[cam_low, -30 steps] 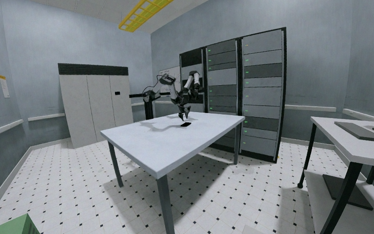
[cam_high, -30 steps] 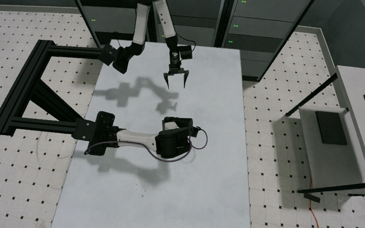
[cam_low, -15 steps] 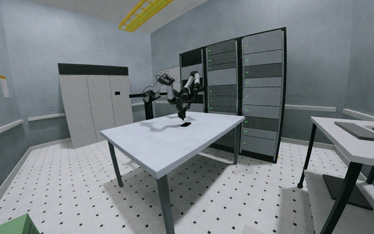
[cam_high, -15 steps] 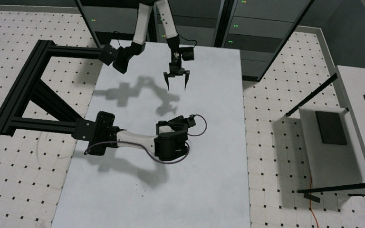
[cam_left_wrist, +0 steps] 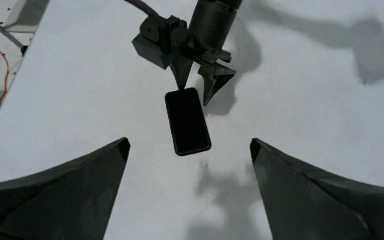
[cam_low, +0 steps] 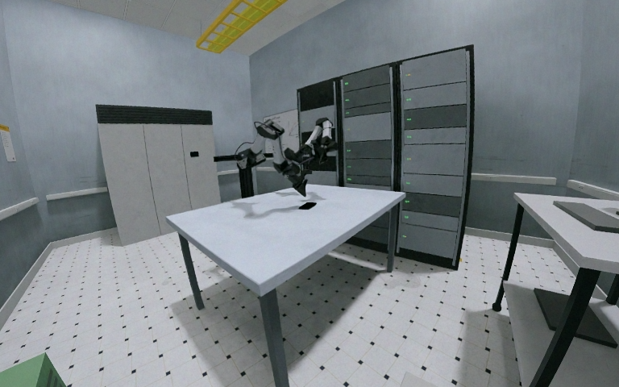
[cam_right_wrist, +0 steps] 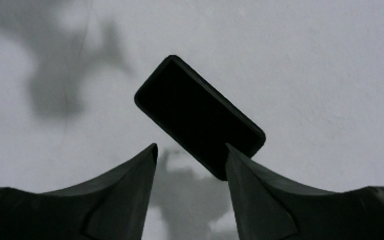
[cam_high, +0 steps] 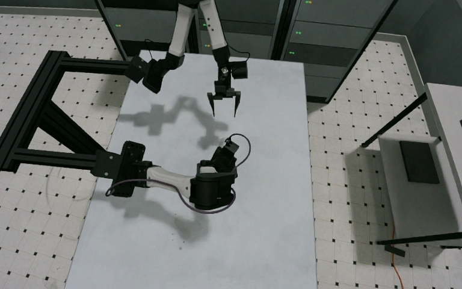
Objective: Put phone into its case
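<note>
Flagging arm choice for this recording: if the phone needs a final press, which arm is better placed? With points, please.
Right, I'd judge. The right gripper (cam_low: 304, 195) (cam_left_wrist: 192, 98) (cam_right_wrist: 190, 145) hovers by one end of the phone (cam_low: 307, 205) (cam_left_wrist: 188, 121) (cam_right_wrist: 200, 117), holding nothing; the left gripper (cam_high: 224, 116) (cam_low: 321, 160) (cam_left_wrist: 189, 140) hangs open, farther off.

Phone (cam_low: 307, 205) (cam_left_wrist: 188, 121) (cam_right_wrist: 200, 117): smooth black face; rim dark, faintly glossy in the left wrist view. Table (cam_high: 272, 204) (cam_low: 273, 237) (cam_left_wrist: 100, 110) (cam_right_wrist: 310, 75), centre of the exterior frame: pale, matt, lightly mottled. Left gripper (cam_high: 224, 115) (cam_left_wrist: 190, 143): matt, dark, plastic-looking fingers.
</note>
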